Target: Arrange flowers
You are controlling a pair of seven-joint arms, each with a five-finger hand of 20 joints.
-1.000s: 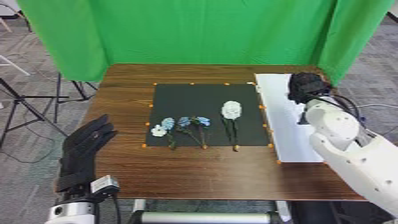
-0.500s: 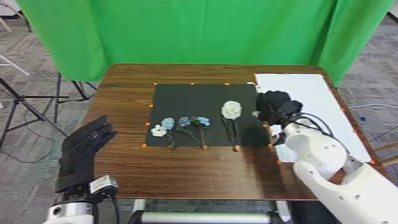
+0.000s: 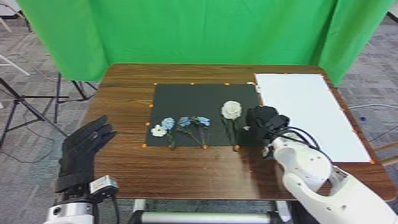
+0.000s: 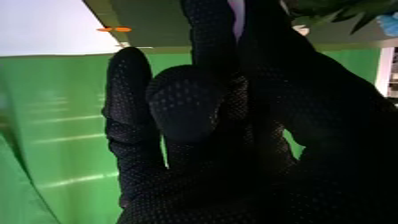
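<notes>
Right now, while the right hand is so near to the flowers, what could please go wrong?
The right hand is close beside the tall white flower, so a sideways move might push it or bruise its petals. The hand also reaches over the edge of the black mat and could drag it, shifting everything. The blue flowers lie close together, so picking one may disturb its neighbours.

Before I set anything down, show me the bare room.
Most of the white sheet, right of the black mat, and the mat's far strip, beyond the flowers. Crowded: the mat's near part, from flowers to right hand.
</notes>
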